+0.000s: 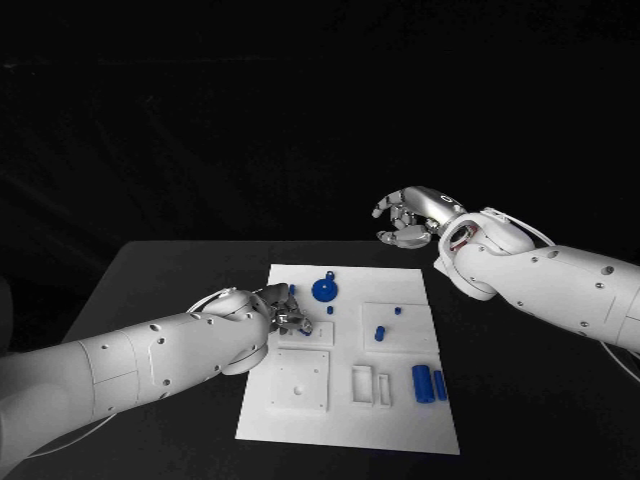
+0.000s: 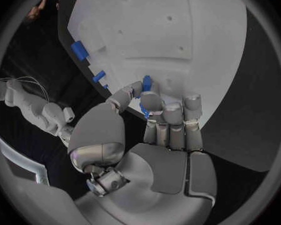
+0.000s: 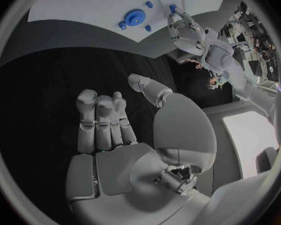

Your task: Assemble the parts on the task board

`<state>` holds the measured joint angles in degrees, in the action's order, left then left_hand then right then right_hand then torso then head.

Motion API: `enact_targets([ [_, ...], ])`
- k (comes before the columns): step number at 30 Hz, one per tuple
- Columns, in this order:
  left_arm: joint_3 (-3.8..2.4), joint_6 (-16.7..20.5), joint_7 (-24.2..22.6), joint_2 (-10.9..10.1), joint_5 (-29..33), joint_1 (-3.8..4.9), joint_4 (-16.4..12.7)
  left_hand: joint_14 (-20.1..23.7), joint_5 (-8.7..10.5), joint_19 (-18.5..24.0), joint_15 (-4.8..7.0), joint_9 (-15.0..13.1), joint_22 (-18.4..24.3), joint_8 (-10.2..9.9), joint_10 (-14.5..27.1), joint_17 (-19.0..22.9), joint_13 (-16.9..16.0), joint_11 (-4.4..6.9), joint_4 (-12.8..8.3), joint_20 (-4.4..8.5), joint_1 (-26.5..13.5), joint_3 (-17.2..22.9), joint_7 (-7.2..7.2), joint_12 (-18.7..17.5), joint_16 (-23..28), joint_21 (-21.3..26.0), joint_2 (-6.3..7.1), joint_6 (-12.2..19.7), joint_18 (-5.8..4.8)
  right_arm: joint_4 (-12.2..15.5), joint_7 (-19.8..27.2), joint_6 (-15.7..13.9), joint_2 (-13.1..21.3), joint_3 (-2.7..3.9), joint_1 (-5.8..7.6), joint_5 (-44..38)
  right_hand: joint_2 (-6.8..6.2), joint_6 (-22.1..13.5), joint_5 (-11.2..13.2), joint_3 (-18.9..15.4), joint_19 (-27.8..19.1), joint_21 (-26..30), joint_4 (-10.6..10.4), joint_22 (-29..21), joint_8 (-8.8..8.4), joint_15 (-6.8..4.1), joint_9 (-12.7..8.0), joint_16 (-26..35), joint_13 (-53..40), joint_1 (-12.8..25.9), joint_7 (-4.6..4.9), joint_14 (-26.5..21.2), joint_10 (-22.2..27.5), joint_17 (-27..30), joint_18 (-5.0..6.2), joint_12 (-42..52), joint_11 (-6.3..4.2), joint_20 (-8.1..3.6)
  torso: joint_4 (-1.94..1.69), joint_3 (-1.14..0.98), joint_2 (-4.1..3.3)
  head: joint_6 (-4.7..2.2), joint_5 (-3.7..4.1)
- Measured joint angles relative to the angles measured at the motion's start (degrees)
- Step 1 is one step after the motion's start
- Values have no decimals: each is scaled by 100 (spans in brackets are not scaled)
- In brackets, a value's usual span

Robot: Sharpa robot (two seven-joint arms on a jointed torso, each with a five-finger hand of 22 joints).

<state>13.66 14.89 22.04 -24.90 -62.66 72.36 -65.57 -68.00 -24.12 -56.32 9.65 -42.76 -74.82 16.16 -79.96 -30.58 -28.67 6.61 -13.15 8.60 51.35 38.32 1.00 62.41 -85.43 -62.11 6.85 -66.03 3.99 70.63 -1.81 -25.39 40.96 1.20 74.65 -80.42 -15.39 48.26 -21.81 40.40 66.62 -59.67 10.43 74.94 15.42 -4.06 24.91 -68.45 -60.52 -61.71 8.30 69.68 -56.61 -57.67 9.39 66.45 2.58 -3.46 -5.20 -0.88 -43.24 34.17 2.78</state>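
The white task board (image 1: 299,420) lies in the middle of the black table. My left hand (image 1: 281,311) hovers over the board's left edge and pinches a small blue peg (image 2: 146,82) between thumb and fingertips, close to the board's surface (image 2: 178,35). A blue gear (image 1: 325,290) sits just right of that hand, with small blue pegs (image 1: 330,310) beside it. Two more pegs (image 1: 381,334) stand in the right middle of the board. Two blue cylinders (image 1: 423,382) lie near its right edge. My right hand (image 1: 414,214) hangs raised beyond the board's far right corner, fingers loosely bent, holding nothing.
White square and rectangular raised blocks (image 1: 301,378) occupy the board's near half. Bare black table (image 1: 162,280) surrounds the board on both sides. The right wrist view shows the board (image 3: 84,5), the gear (image 3: 135,18) and my left hand (image 3: 187,32) in the distance.
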Motion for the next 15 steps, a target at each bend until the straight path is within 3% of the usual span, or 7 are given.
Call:
enact_targets([
  [5, 0, -3, 4, 5, 3, 1, 1, -1, 65, -12, -1, -1, -11, 11, 2, -10, -15, 1, 8, -12, 0, -8, 0, 38, -21, 0, 0, 0, 0, -8, 0, 3, -6, 0, 0, 7, 0, 0, -22, 0, 0, 0, 0, 0, 0, 0, 0, 0, 5, 0, 0, 0, 1, 0, 0, 26, 1, 0, 0, -2, 0, -3, -4],
  [10, -2, -6, 5, 10, 16, 4, 1, -51, 651, -32, -14, 0, -10, 37, -15, -10, -16, 21, 40, -9, 0, -40, -15, 104, -48, 0, 0, -16, 1, -13, -1, 5, -9, 0, 0, 13, 0, 1, -22, 0, 0, 0, 0, -1, 0, 0, 0, 0, 5, 0, -1, 0, 1, 0, 0, 26, 1, 0, 1, -3, 1, -1, -7],
  [15, -3, -5, 5, 20, 22, 7, 4, -52, 1038, -42, -14, 0, -10, 116, -13, -10, -15, 24, 40, 0, 0, -40, -18, 138, -70, 0, 0, -19, 0, -17, -1, 7, -11, 0, 0, 17, 0, 1, -45, 0, -1, 0, 0, -1, 0, 0, -5, 0, 5, 0, -1, 0, 0, 0, 0, 26, 0, 0, 0, -3, 2, 1, -7],
])
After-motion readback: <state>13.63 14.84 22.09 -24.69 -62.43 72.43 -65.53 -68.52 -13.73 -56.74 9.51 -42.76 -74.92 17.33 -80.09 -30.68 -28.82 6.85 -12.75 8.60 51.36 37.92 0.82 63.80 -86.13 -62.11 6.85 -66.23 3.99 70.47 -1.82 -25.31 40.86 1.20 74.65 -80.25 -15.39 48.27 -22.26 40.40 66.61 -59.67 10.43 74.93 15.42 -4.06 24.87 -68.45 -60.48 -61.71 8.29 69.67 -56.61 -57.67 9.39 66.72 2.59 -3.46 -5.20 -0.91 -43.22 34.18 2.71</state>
